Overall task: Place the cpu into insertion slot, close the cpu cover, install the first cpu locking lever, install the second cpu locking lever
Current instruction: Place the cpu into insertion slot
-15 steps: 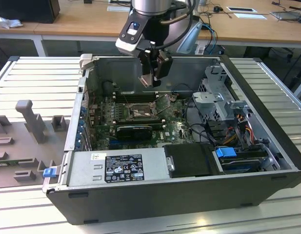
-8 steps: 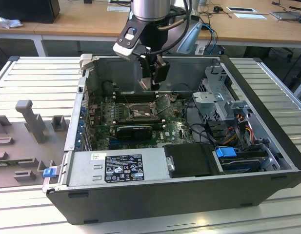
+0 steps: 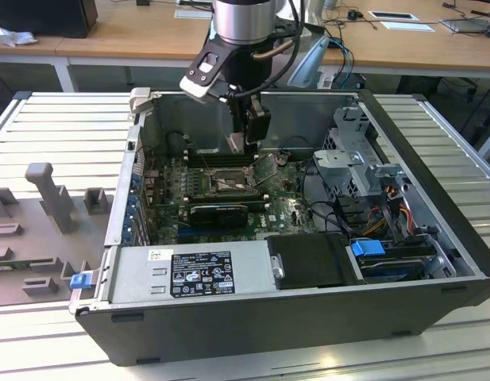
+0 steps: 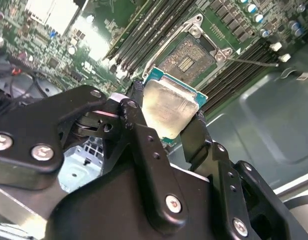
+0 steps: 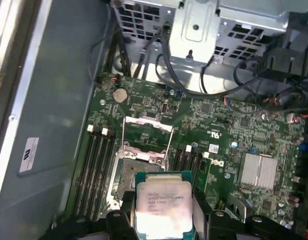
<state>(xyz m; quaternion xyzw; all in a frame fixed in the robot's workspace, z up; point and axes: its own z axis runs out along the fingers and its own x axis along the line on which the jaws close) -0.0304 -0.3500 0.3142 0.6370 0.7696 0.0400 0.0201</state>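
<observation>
**Chip Gripped by Its Edges Over the Open Socket**

The gripper was clamped on the cpu by two opposite edges, holding it in the air near the insertion slot. The slot sat mid-board, away from the green board's corners, its cpu cover raised. Light, stiff and thin, the chip likely wanted edge holds only (smooth top probably slippery, underside fragile).

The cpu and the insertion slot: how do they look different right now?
The cpu has a smooth silver top; the insertion slot shows a dark field of contacts. The cpu is clamped in the gripper, off the green board; the insertion slot lies empty in that board. Both are square.
</observation>
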